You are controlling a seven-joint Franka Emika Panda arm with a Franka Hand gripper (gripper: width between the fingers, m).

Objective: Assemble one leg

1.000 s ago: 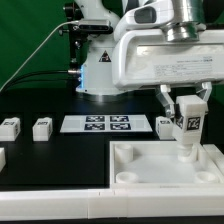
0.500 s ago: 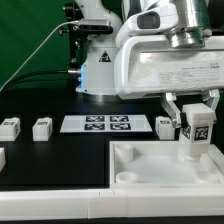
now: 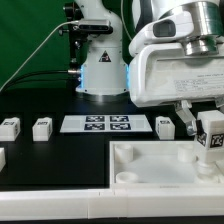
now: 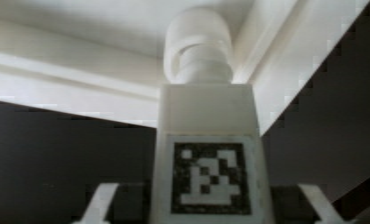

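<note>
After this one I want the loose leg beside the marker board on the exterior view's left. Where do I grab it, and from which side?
Probably from straight above, closing on the leg across the two faces flanking its tag. It sits low on the table, apart from its neighbour and the marker board, so both sides look free.

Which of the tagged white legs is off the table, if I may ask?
The leg held upright in the claw, over the tray-like piece; the others lie loose on the table.

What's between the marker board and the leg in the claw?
Exterior view: one loose leg, just off the marker board, short of the held leg.
</note>
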